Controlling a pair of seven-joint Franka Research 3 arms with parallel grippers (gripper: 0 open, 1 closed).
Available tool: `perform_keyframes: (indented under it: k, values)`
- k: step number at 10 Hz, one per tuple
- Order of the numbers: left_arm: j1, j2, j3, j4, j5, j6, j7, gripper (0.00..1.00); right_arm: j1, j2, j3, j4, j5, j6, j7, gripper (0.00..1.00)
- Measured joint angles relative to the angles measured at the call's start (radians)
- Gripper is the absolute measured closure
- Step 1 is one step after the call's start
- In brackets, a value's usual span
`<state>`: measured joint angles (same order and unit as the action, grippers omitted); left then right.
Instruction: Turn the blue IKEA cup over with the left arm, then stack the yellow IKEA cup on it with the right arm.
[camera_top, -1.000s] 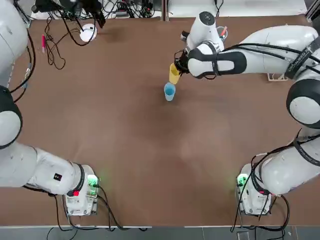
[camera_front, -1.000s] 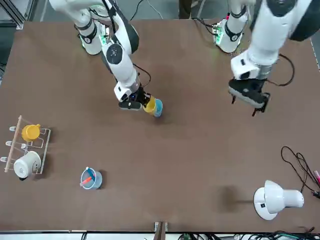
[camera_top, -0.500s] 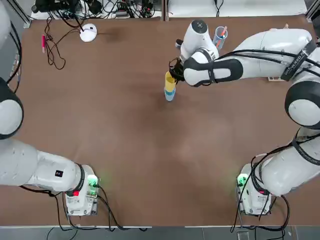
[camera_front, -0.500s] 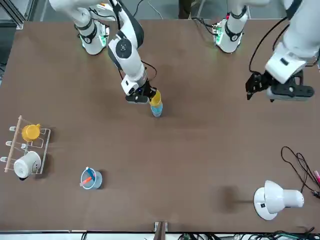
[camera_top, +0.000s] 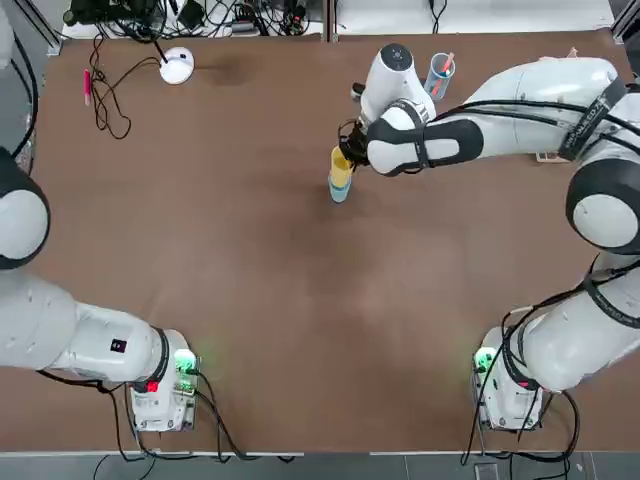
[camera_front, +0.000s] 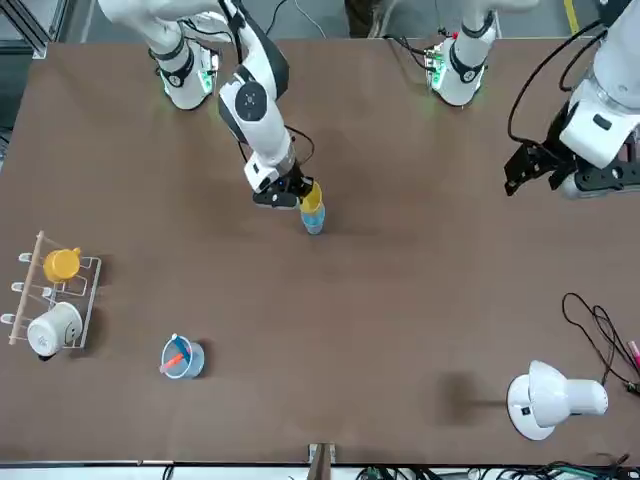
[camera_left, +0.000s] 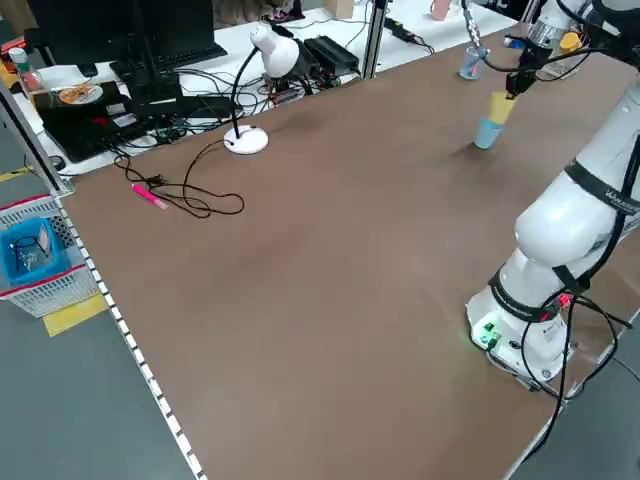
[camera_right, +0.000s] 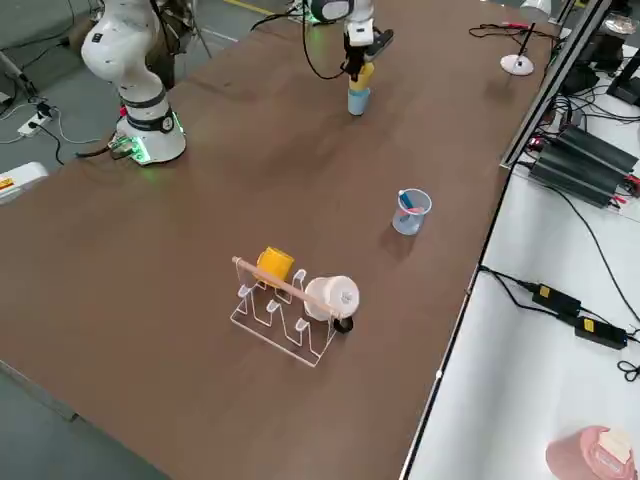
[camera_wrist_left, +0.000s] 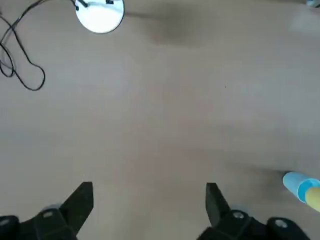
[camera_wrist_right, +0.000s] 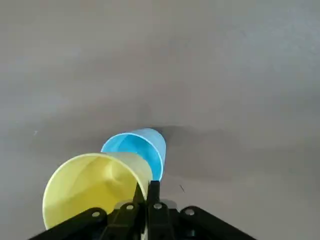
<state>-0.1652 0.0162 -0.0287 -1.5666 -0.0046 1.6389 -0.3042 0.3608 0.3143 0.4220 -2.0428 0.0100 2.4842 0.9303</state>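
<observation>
We have the right gripper (camera_front: 297, 196) clenched on the rim of the yellow IKEA cup (camera_front: 312, 197), near the middle of the table (camera_top: 250, 280) toward the far side from the bases. The right wrist view shows the fingers (camera_wrist_right: 150, 192) pinched on the cup wall, its mouth facing the camera. The yellow cup sits directly over the blue IKEA cup (camera_front: 314, 222), which stands on the table; from the front and left side views the yellow one looks tilted, its lower end at the blue cup's top. We can't tell whether it is seated or only touching.

Left gripper (camera_wrist_left: 148, 202) is released, jaws spread wide, nothing between them. It hangs raised over the table's left edge, well apart from the cups; its wrist view catches the two cups at the frame's margin and the white lamp base (camera_wrist_left: 99, 13).

Elsewhere: clear blue tumbler (camera_front: 182, 357) with a pink-red and a blue stick, rack (camera_front: 52, 300) holding an orange-yellow mug and a white one.
</observation>
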Motion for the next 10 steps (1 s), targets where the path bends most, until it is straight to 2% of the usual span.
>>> perform_keyframes:
  k: [4,9,10]
  values:
    - [0.005,0.018,0.000,0.005,-0.019,-0.002,0.012,0.01,-0.002,0.006,-0.001,0.002,-0.006,0.001,0.000,0.96]
    - [0.016,0.015,0.057,0.040,-0.019,-0.032,0.088,0.01,-0.008,0.006,-0.003,0.007,-0.009,0.001,0.001,0.66]
    - [0.016,0.015,0.058,0.041,-0.019,-0.032,0.088,0.01,-0.014,0.006,-0.004,0.008,-0.009,0.001,0.001,0.65]
